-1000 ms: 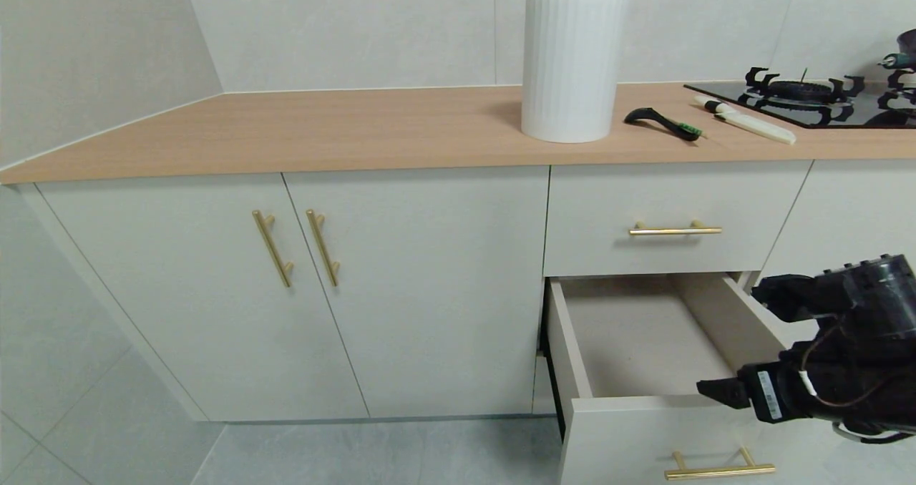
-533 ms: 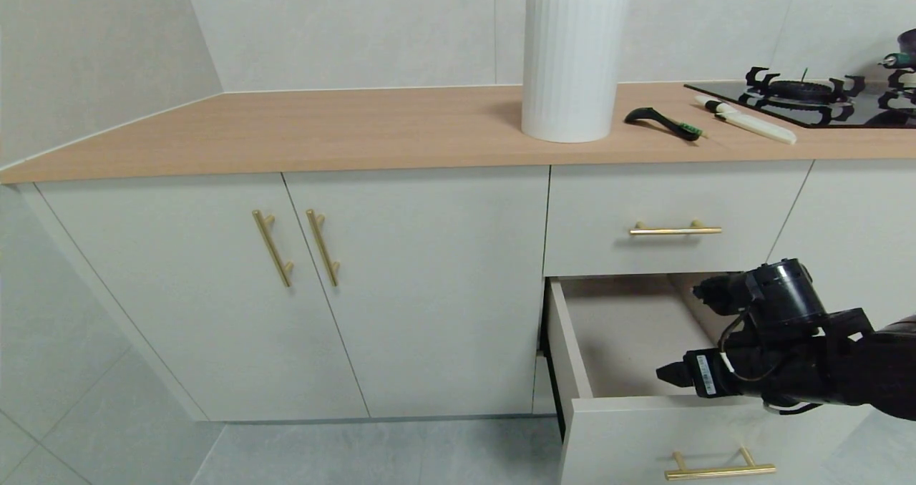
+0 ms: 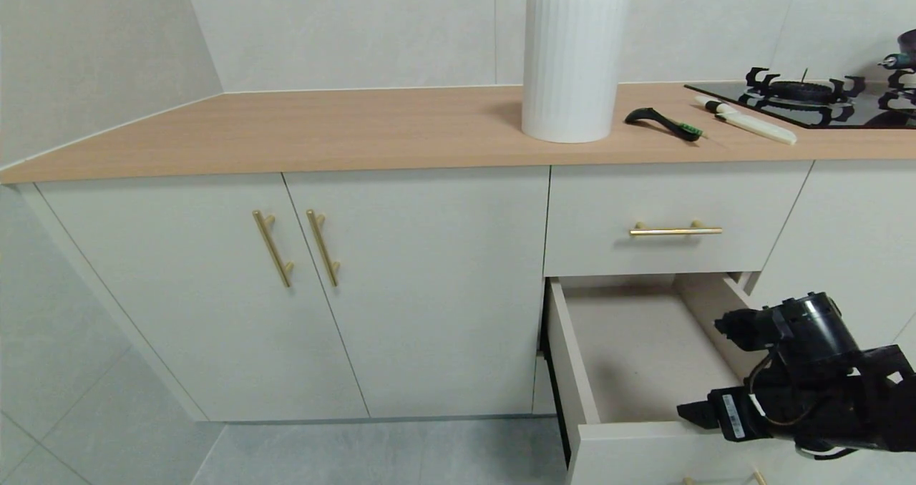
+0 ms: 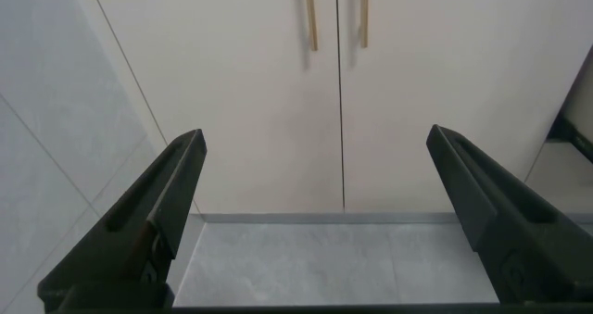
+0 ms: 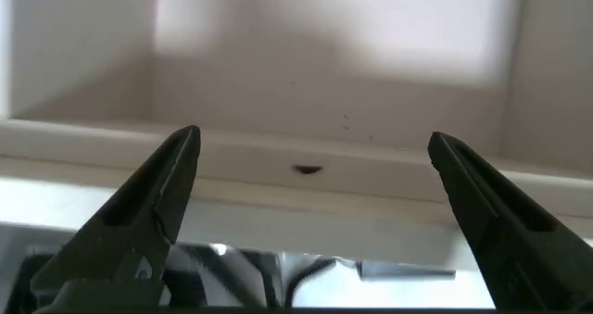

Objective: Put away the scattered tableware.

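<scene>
Knife (image 3: pixel 751 122), peeler (image 3: pixel 662 122) unmoved on counter (image 3: pixel 322 127), drawer (image 3: pixel 630 356) farther out, right claw (image 3: pixel 701 367) spread at its front, left claw (image 4: pixel 315 203) spread

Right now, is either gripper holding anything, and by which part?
Nothing is held: left gripper and right gripper are both open and empty, the right one at the open drawer.

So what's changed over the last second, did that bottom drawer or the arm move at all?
The open beige lower drawer slid farther out toward the robot. The right hand, open, first swung left over the drawer, then drew back right and down as it came out. Nothing visibly grasped or released. The white ribbed cylinder, black peeler and white knife on the wooden counter stayed put.
</scene>
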You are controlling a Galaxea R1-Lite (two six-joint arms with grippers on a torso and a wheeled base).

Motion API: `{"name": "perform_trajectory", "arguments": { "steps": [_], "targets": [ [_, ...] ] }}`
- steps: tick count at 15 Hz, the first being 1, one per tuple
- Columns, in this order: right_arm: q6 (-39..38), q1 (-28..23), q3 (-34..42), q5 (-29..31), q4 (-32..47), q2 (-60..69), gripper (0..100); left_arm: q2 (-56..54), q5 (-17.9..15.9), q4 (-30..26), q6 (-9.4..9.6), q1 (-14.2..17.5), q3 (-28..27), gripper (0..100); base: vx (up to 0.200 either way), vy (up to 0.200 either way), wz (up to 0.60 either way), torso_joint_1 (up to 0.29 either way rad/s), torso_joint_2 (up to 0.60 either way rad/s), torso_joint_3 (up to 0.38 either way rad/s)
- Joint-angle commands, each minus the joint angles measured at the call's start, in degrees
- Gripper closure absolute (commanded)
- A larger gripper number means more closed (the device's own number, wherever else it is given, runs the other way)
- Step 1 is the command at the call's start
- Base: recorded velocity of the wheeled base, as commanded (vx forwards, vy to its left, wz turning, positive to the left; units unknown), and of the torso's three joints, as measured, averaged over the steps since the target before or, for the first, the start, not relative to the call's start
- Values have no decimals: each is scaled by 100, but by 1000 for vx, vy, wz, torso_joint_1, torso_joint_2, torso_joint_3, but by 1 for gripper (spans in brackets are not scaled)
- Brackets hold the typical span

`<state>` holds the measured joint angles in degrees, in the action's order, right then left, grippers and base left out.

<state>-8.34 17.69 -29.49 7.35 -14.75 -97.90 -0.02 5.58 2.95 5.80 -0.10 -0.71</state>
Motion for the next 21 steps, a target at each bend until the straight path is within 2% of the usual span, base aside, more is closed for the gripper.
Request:
{"name": "perform_trajectory", "arguments": {
  "steps": [1,6,9,11,13,14,15,17,21],
  "targets": [
    [8,15,409,-14,16,474,0,2,4,-5,0,1,0,0,0,0,0,0,0,0],
    [-115,226,1068,-23,16,1282,0,2,4,-5,0,1,0,0,0,0,0,0,0,0],
    [-151,226,910,-32,16,1449,0,2,4,4,0,1,0,0,0,0,0,0,0,0],
    [-168,174,49,-23,262,1564,0,2,4,4,0,1,0,0,0,0,0,0,0,0],
    [-168,138,-1349,-41,1563,1678,0,2,4,4,0,1,0,0,0,0,0,0,0,0],
    [-168,94,-2535,-129,2741,1660,0,2,4,4,0,1,0,0,0,0,0,0,0,0],
    [-159,94,-3291,-313,3400,1634,0,2,4,4,0,1,0,0,0,0,0,0,0,0],
    [-133,-29,-4399,-551,3813,1511,0,2,4,4,0,1,0,0,0,0,0,0,0,0],
    [-63,-160,-4434,-454,3778,1423,0,2,4,-5,0,1,0,0,0,0,0,0,0,0]
  ]
}}
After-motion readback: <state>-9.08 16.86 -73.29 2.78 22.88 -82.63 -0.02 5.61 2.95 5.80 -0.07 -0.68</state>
